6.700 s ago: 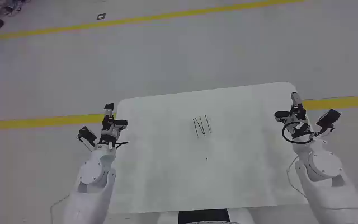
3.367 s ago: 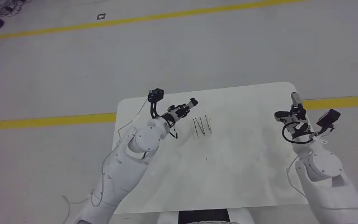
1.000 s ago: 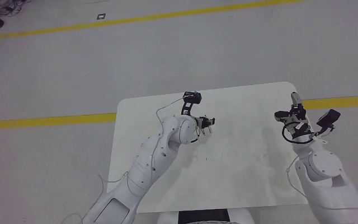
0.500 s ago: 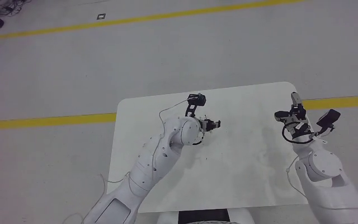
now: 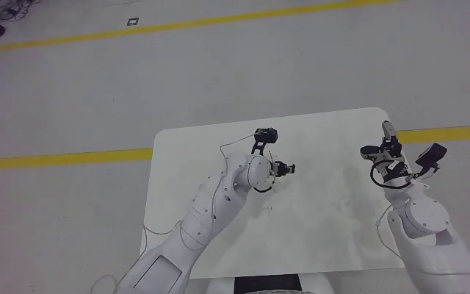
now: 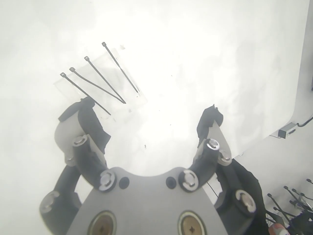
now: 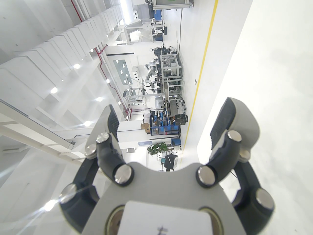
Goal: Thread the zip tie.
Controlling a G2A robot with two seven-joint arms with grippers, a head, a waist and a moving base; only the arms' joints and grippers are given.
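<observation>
Several thin black zip ties (image 6: 104, 80) lie loose and side by side on the white table (image 5: 330, 228), on a faint clear patch. My left gripper (image 6: 146, 111) hovers open just beside them, one fingertip (image 6: 83, 107) over the middle of the nearest tie, nothing held. From above, the left gripper (image 5: 283, 169) sits over the table's middle and the arm covers the ties. My right gripper (image 5: 385, 141) is raised at the table's far right edge. In its own wrist view the right gripper (image 7: 168, 106) is open and empty, pointing out at the room.
The table's edge (image 6: 302, 74) runs close beyond the left gripper, with a small grey box (image 6: 287, 130) on the floor past it. A yellow floor line (image 5: 73, 158) passes behind the table.
The left arm swung from the table's left edge across to the middle, covering the zip ties from above, and crept further right in the last second. The right arm stayed still.
</observation>
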